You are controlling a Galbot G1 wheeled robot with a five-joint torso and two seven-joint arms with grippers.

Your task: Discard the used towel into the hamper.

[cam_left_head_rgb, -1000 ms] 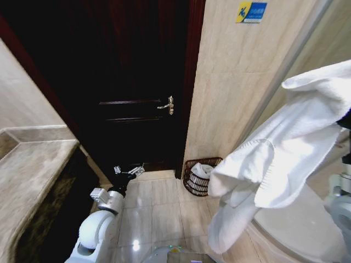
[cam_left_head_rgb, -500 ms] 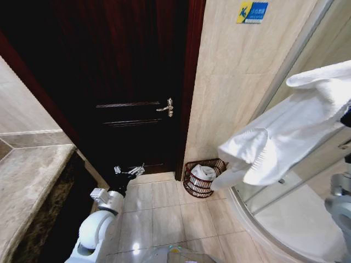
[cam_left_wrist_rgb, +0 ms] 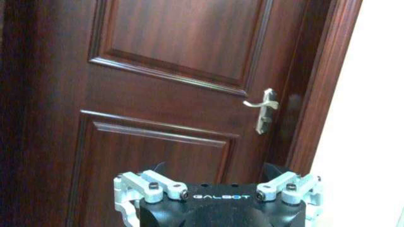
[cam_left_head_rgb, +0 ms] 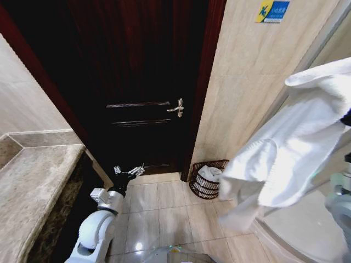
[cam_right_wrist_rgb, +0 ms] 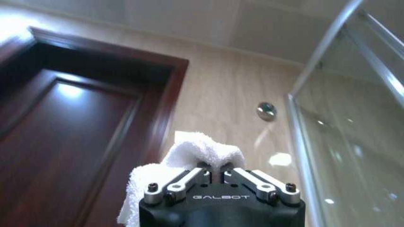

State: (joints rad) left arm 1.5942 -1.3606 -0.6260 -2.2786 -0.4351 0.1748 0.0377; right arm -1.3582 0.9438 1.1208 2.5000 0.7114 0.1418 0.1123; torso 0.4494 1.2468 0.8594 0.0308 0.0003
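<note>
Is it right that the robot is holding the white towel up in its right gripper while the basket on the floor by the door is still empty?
Not quite. The right gripper does hold the white towel up, but the basket by the door isn't empty: the head view shows something white already lying inside it.

Head view looks down from high — door (cam_left_head_rgb: 148, 98), floor, hamper (cam_left_head_rgb: 208, 178) far below. Left wrist faces the same door (cam_left_wrist_rgb: 177, 90) closer; right wrist tilts upward — door frame (cam_right_wrist_rgb: 167, 94) shared.
</note>
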